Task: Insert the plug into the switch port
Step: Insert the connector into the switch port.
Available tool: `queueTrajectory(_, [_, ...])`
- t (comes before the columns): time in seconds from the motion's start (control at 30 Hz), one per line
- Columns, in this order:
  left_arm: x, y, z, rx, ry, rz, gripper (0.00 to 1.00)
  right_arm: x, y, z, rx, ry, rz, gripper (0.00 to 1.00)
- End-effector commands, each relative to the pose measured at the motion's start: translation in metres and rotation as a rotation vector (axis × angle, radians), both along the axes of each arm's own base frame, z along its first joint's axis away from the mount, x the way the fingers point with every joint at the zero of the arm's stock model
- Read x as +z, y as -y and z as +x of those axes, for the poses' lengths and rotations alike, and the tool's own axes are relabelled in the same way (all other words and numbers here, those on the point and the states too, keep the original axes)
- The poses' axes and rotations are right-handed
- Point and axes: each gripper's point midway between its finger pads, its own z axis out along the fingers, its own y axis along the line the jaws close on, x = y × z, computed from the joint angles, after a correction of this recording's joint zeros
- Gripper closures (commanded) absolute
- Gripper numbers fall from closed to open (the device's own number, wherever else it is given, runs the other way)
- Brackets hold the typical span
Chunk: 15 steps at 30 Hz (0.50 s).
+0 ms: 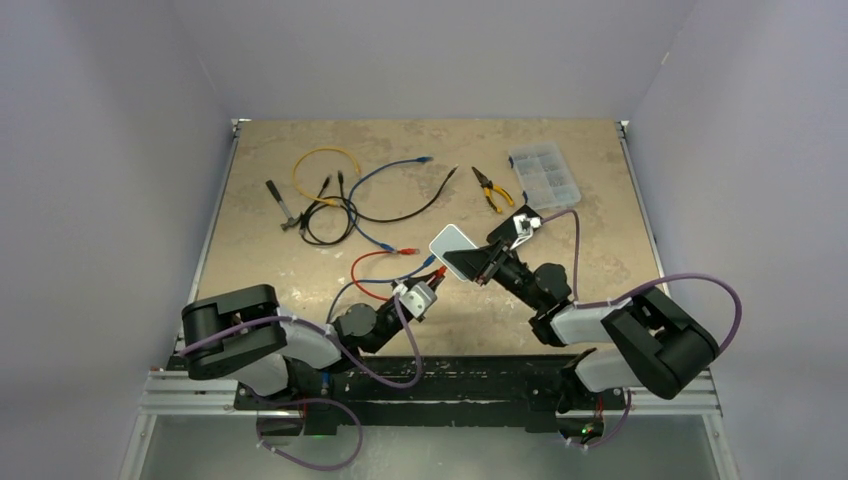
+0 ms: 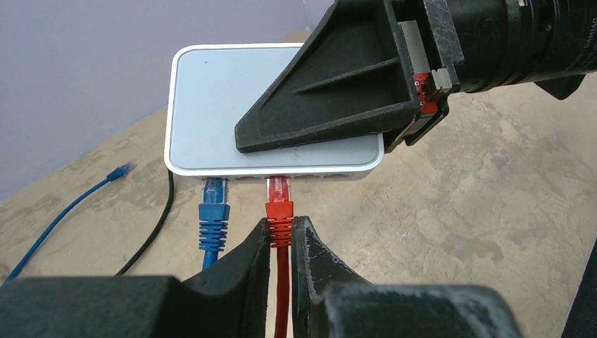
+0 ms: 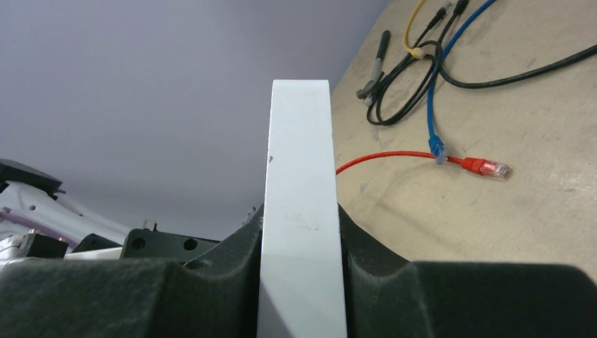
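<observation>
Just beside red plug (image 2: 279, 204), blue plug (image 2: 213, 211), pliers (image 1: 492, 189)

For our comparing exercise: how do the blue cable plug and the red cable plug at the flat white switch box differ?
The blue cable plug is touched by no gripper; the red cable plug is pinched in the left gripper. Seen from the left wrist, the blue one sits left of the red one. Both have ribbed boots and clear tips at the flat white switch box's ports.
</observation>
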Motion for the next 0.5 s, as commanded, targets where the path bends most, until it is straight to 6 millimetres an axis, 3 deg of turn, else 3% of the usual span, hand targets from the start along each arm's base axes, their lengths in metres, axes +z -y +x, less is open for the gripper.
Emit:
queueTrajectory(0.0, [0.098, 0.027, -0.015, -0.117, 0.134, -0.306, 1.0, -0.01, -0.024, -0.036, 0.199, -0.017, -0.034, 1.0])
queueTrajectory(0.1, [0.106, 0.025, -0.012, -0.099, 0.148, -0.318, 1.0, -0.018, -0.023, -0.038, 0.2, -0.029, -0.051, 1.0])
queueTrajectory(0.33, [0.12, -0.016, 0.015, -0.011, 0.154, -0.386, 1.0, -0.033, -0.022, -0.044, 0.219, -0.048, -0.089, 1.0])
queueTrajectory(0.47, [0.12, -0.011, 0.015, -0.032, 0.156, -0.371, 1.0, -0.03, -0.025, -0.043, 0.229, -0.044, -0.073, 1.0])
